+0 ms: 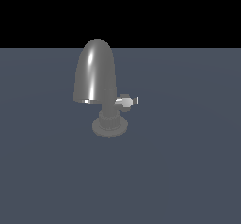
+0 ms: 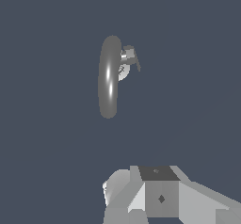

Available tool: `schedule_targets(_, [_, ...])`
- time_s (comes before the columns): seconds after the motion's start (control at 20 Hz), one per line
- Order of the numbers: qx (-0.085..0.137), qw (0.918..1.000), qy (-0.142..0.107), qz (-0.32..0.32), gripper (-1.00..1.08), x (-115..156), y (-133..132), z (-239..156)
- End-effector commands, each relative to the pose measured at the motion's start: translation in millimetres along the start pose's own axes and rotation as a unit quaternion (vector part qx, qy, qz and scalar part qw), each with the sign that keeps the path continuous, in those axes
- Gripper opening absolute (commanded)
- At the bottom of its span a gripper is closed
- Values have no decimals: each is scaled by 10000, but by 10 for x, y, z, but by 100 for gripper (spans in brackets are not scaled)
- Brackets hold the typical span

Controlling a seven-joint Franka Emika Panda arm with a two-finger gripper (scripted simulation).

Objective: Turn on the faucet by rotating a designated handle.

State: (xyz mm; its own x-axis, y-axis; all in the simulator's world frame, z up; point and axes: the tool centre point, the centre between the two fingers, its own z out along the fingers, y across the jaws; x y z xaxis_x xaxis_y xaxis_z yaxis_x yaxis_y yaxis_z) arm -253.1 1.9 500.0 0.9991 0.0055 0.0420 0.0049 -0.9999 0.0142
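Note:
The faucet (image 1: 95, 72) stands upright on a dark floor, a glossy grey dome over a ribbed neck and a round disc base (image 1: 109, 125). The handle (image 1: 128, 101), a small light-silver lever on a short knob, sticks out of the neck toward the exterior view's right. From the wrist camera the faucet (image 2: 108, 77) appears from above as a long narrow oval, with the handle (image 2: 129, 57) poking out beside it. Only part of my gripper (image 2: 160, 195) shows at the wrist picture's edge, well apart from the faucet. Its fingertips are out of frame. The arm does not appear in the exterior view.
A flat dark blue-grey floor (image 1: 188, 162) surrounds the faucet on every side, with a black background behind it.

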Motion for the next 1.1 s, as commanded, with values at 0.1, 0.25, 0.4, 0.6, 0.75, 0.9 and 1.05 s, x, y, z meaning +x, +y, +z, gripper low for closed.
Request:
schedule_targets(0.1, [3,10000,-8,7,-100,4,-1,1])
schedule_targets(0.25, [22,10000,-51,46,-100,28,-7,4])
schedule_targets(0.4, [55,9998,-132,118,-100,72,-18,10])
schedule_targets(0.6, [125,9991,-299,268,-100,163,-37,25])
schedule_targets(0.75, [197,9978,-470,421,-100,257,-55,43])
schedule_targets(0.9, [286,9954,-682,611,-100,372,-73,70])
schedule_targets(1.05, [391,9913,-934,836,-100,509,-89,107])
